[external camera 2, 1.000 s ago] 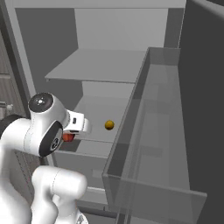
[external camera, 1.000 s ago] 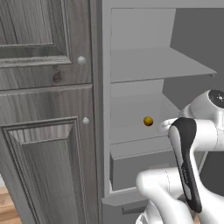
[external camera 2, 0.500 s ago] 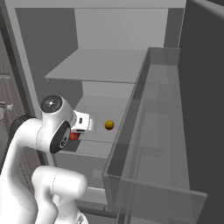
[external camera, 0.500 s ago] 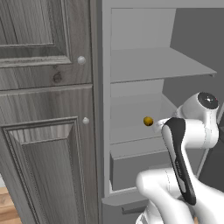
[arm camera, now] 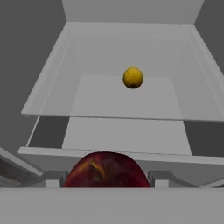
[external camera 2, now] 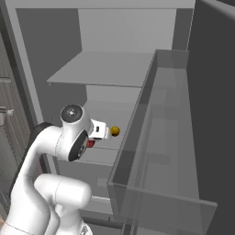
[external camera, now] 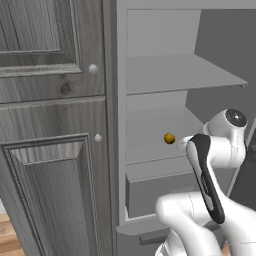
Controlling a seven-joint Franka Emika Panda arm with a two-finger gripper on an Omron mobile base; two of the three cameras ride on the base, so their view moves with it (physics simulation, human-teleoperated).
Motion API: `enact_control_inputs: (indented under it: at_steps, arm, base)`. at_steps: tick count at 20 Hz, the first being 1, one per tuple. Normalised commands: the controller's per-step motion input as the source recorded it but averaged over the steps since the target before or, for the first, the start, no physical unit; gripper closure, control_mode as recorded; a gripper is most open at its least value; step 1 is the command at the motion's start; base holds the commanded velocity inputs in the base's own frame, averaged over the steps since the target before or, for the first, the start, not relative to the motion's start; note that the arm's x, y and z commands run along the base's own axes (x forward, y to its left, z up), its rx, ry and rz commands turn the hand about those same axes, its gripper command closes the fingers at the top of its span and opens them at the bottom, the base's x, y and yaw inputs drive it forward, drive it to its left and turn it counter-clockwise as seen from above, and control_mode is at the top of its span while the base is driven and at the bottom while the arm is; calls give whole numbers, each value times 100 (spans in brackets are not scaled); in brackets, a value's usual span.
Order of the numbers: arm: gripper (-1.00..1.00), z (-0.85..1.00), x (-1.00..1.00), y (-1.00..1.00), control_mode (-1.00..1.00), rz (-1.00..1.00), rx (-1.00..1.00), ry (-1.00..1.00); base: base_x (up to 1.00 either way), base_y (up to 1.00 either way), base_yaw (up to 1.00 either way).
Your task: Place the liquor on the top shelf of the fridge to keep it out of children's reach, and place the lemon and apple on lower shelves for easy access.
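You have the apple (arm camera: pixel 105 169) at the bottom centre of the hand view, sitting between the gripper (arm camera: pixel 105 181) jaws, which stand partly open around it and appear closed on it. In the right base view a sliver of red shows just under the white hand, left of centre. The lemon (arm camera: pixel 133 78) rests on a lower shelf (arm camera: pixel 127 98) of the fridge (external camera 2: pixel 55 59), above the middle of the hand view and well apart from the apple. In the left base view you see the lemon at the centre, just left of the arm's white wrist; in the right base view it sits just right of the hand. The grey drawer box (external camera: pixel 150 187) lies below that shelf. Wood-grain cupboards (external camera: pixel 50 125) stand at the left of the left base view.
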Motion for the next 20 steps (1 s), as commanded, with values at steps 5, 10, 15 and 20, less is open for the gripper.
enact_control_inputs:
  at_steps: [5,10,15,20]
  arm:
    - [100,-23,39,-13,-100,0,0,0]
    - [100,-23,38,-11,-100,0,0,0]
    - [100,-20,40,-20,-100,0,1,0]
    - [100,-26,44,-14,-100,0,0,0]
  base:
    - [0,0,0]
    - [0,0,0]
    - [0,0,0]
    - [0,0,0]
